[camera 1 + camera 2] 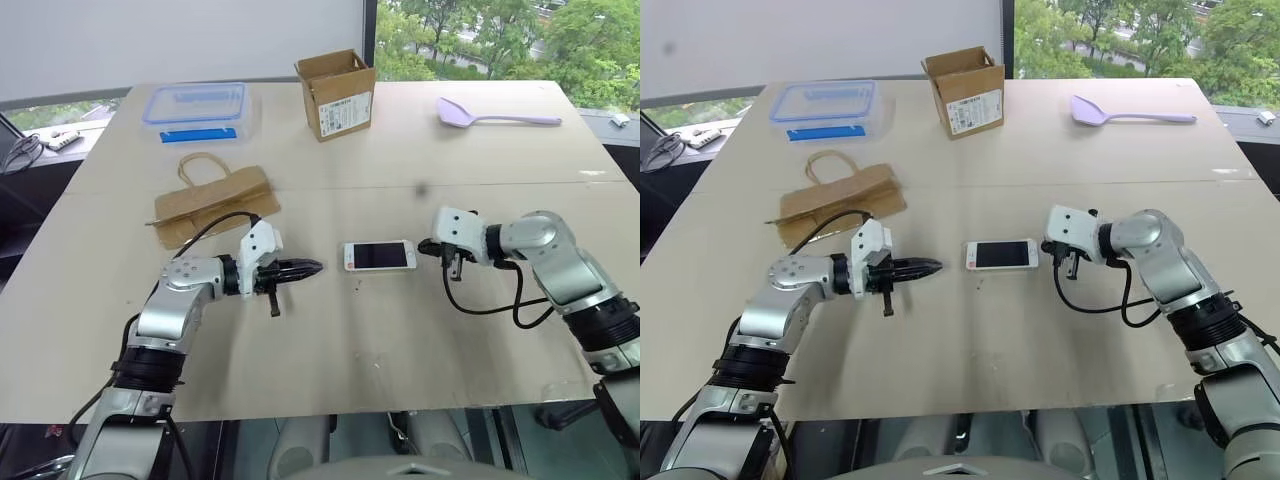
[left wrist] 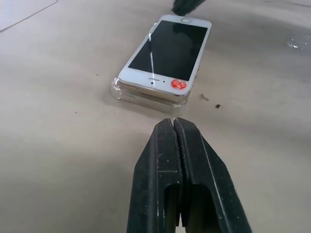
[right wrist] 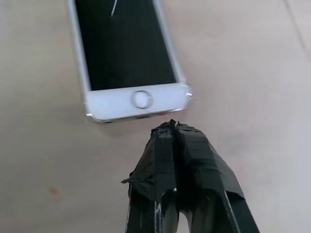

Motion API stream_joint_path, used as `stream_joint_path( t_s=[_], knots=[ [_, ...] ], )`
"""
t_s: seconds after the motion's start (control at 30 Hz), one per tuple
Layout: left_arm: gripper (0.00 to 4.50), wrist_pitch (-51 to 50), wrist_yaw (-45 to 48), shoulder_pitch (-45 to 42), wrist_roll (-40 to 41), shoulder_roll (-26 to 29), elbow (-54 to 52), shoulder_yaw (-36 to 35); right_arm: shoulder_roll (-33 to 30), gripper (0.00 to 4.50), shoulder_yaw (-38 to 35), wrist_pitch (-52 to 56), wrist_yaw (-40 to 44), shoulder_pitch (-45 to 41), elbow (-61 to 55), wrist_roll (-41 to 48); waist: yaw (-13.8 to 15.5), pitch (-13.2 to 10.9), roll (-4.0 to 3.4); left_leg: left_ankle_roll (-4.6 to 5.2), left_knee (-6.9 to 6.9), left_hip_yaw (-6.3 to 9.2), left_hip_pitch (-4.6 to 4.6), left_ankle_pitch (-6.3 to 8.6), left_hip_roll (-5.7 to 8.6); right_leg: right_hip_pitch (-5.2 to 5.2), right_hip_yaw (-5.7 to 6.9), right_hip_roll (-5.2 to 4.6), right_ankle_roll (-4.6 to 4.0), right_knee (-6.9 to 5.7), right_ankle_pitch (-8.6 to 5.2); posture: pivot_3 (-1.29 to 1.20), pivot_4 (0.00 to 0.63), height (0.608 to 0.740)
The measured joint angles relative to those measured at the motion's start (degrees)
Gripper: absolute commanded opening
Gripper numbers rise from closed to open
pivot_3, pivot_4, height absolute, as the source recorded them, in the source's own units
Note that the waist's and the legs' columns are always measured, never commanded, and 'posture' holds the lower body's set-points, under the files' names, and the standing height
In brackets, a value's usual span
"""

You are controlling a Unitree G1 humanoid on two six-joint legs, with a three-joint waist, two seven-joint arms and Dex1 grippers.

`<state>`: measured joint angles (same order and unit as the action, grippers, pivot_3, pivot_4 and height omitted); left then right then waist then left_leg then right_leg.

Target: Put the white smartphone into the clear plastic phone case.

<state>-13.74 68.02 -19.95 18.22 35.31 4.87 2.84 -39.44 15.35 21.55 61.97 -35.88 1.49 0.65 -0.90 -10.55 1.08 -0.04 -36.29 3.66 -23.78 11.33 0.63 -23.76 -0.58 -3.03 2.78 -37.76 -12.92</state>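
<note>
The left gripper (image 1: 305,268) sits low over the table (image 1: 400,340) with its two black fingers pressed together and holding nothing, its tip aimed at the near short end of the white smartphone (image 1: 379,256) but apart from it. The right gripper (image 1: 432,246), likewise closed on nothing, points at the opposite short end, the one with the round home button, its tip just beside the edge; whether it touches cannot be told. This opposed arrangement, one closed tip at each end of the phone, suggests that the fingers serve as pushers to nudge or press rather than to pinch.

The smartphone lies flat, screen up, near the middle of the table between the two grippers. It shows a black screen, a white bezel, metallic edges and a small red sticker on the end facing the left gripper. In the left wrist view it rests on the clear plastic phone case (image 2: 127,92), whose transparent rounded corner and lip protrude beneath that end. The phone appears to ride slightly above the case rim there, so it is probably laid in but not fully seated.

Farther back lie a brown paper bag (image 1: 213,204), then a clear storage box (image 1: 196,110), a cardboard box (image 1: 336,93) and a lilac spoon (image 1: 492,115), all well apart from the work.
</note>
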Motion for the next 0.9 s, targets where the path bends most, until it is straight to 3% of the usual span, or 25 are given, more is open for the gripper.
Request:
stream_joint_path(
  t_s=[0.23,0.53,0.9],
  knots=[
    [0.0,-0.8,-0.1,0.1,0.0,0.3,-0.4,0.0,5.3,0.07,-1.0,6.9,2.4,-2.2,-6.8,7.6,-0.6,0.0,0.0,0.0,0.0,0.02,0.04,0.0,-0.09,0.0,0.01,0.07,0.0,-0.05,0.0,0.0,0.15,0.74],
    [0.0,-1.1,0.4,2.8,1.4,2.4,-1.8,-0.9,14.7,0.07,7.0,4.7,-1.2,-4.8,0.5,3.9,-0.8,0.0,0.0,0.0,-0.01,0.02,0.03,0.0,-0.07,-0.01,-0.01,0.04,-0.01,-0.06,0.0,0.0,0.15,0.74],
    [0.0,-1.1,-0.5,3.7,2.1,2.7,-2.1,-1.3,17.8,0.07,12.9,-1.0,-1.0,-6.6,7.7,-0.6,-1.1,0.0,-0.01,0.0,0.0,0.01,0.1,0.0,-0.05,0.01,-0.02,0.06,-0.01,-0.09,0.0,0.0,0.15,0.74]
  ],
)
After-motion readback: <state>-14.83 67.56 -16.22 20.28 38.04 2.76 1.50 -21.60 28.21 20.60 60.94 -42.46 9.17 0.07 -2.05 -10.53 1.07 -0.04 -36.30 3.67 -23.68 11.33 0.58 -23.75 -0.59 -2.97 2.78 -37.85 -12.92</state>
